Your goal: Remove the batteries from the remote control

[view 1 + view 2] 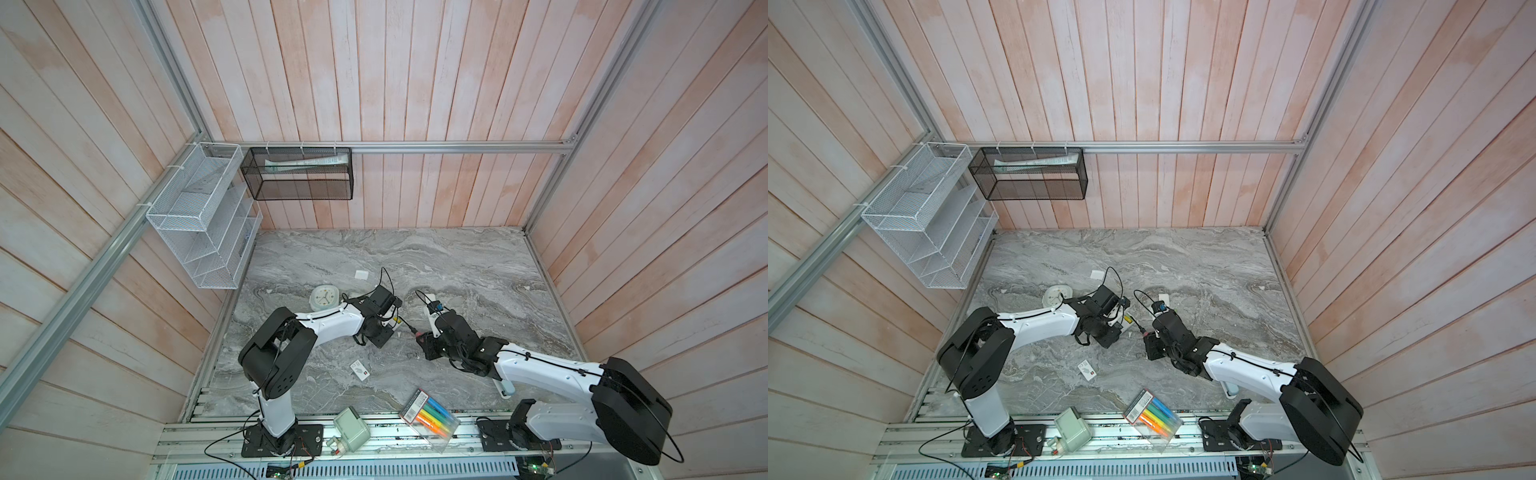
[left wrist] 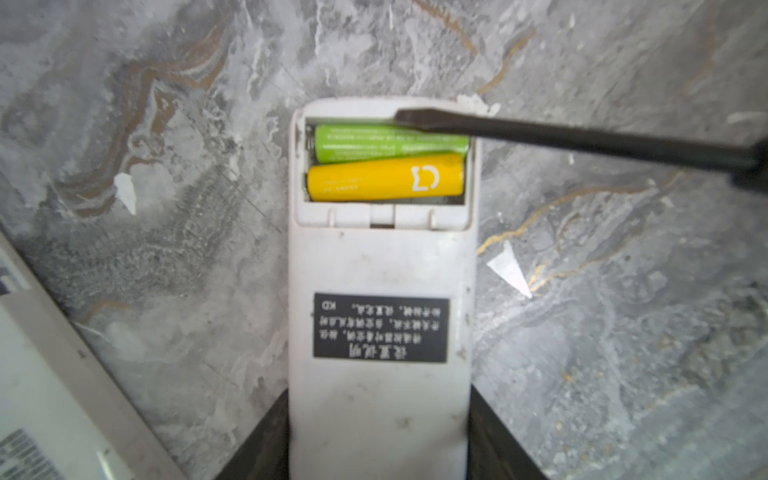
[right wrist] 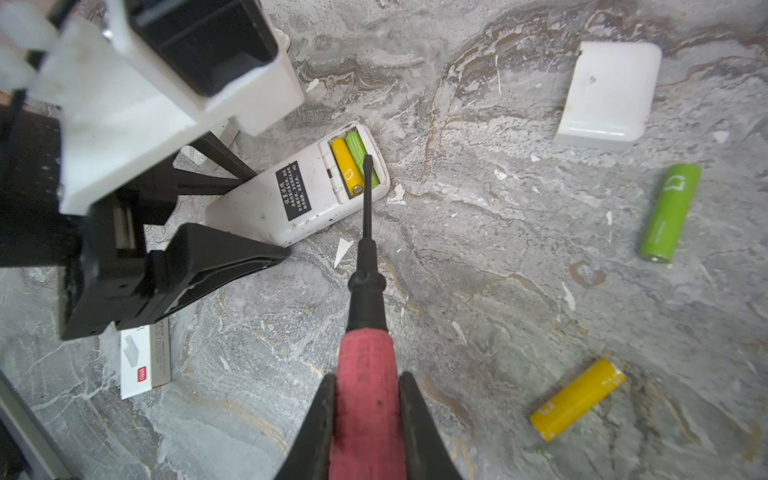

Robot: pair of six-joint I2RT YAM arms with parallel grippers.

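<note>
Yellow-and-green pair first: a yellow battery (image 2: 386, 179) and a green battery (image 2: 390, 142) lie side by side in the open bay at one end of the remote control (image 2: 380, 257), which rests back-up on the marble table (image 3: 457, 291). We note the left gripper (image 2: 379, 395) straddling the remote's other end, fingers (image 2: 266, 440) roughly half spread and flush against both long edges, so it reads as a bracing clamp. The right gripper (image 3: 368, 376) is closed firmly on the red handle of the screwdriver (image 3: 365, 266), with the flat tip resting at the bay's end wall over the green cell. A loose green battery (image 3: 669, 212) and a loose yellow battery (image 3: 577, 399) lie well apart from the remote, near the detached cover (image 3: 606, 95). We judge these cells light, rigid, slick-sleeved and quick to roll. They are probably sprung in place and may pop out. The best purchase looks to be levering under one end, then pinching mid-barrel.
</note>
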